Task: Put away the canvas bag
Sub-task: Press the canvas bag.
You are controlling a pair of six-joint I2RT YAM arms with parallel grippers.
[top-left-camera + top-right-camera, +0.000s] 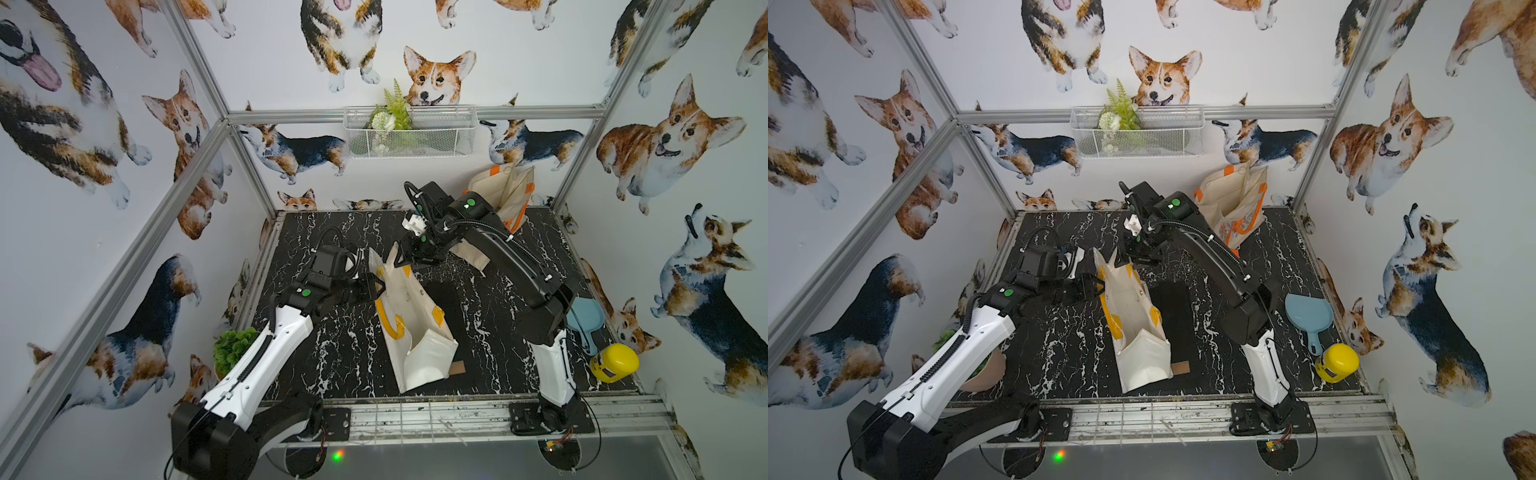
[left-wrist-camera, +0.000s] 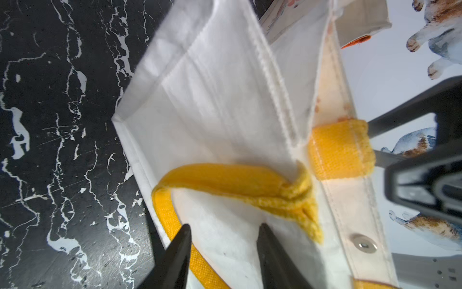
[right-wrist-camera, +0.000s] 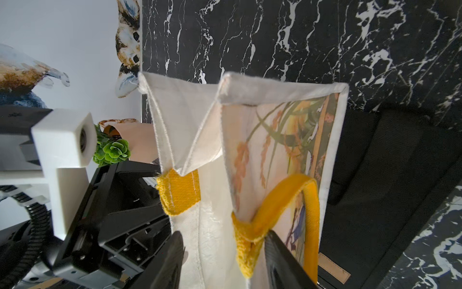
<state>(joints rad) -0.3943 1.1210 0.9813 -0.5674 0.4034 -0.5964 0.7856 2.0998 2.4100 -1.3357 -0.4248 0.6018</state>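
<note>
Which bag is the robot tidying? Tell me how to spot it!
Look at the black marbled tabletop. In its middle stands a white canvas bag, open at the top. Its handles are yellow, while the cream bag standing in the far corner has orange ones.

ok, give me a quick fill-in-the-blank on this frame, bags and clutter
The canvas bag standing on the table has ___ handles. The second bag standing in the far corner has ___ handles. The scoop near the yellow jar is ___.
Missing: yellow, orange, blue.
</note>
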